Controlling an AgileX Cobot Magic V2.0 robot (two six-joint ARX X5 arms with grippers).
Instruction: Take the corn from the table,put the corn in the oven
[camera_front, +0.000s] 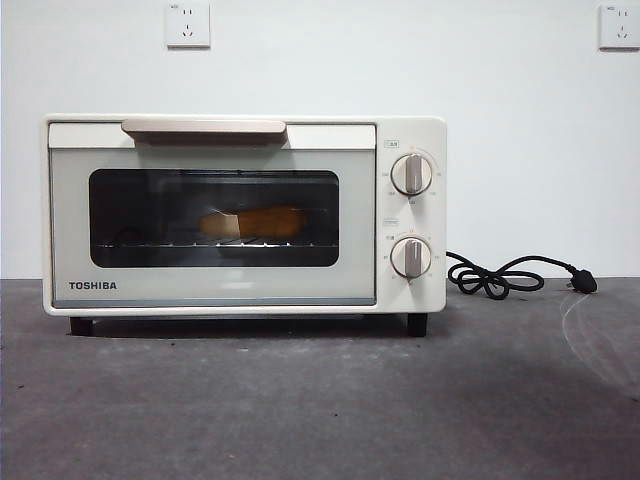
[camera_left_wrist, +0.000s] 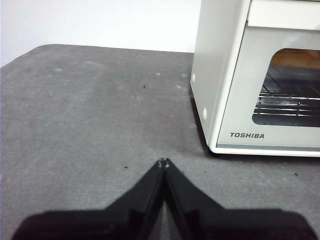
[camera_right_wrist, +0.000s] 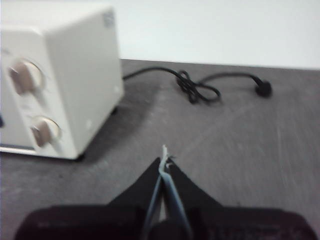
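The cream-white TOSHIBA oven (camera_front: 240, 215) stands on the dark grey table (camera_front: 320, 400) with its glass door closed. Through the dark glass the yellow-orange corn (camera_front: 252, 222) lies on the wire rack inside. In the left wrist view the oven (camera_left_wrist: 260, 80) sits off to one side of my left gripper (camera_left_wrist: 163, 162), which is shut and empty above bare table. My right gripper (camera_right_wrist: 164, 159) is shut too, holding nothing, beside the oven's knob end (camera_right_wrist: 55, 75). Neither gripper shows in the front view.
A black power cord (camera_front: 505, 275) with its plug lies coiled on the table right of the oven, also seen as a cord (camera_right_wrist: 200, 87) in the right wrist view. Two wall sockets (camera_front: 187, 24) sit on the white wall behind.
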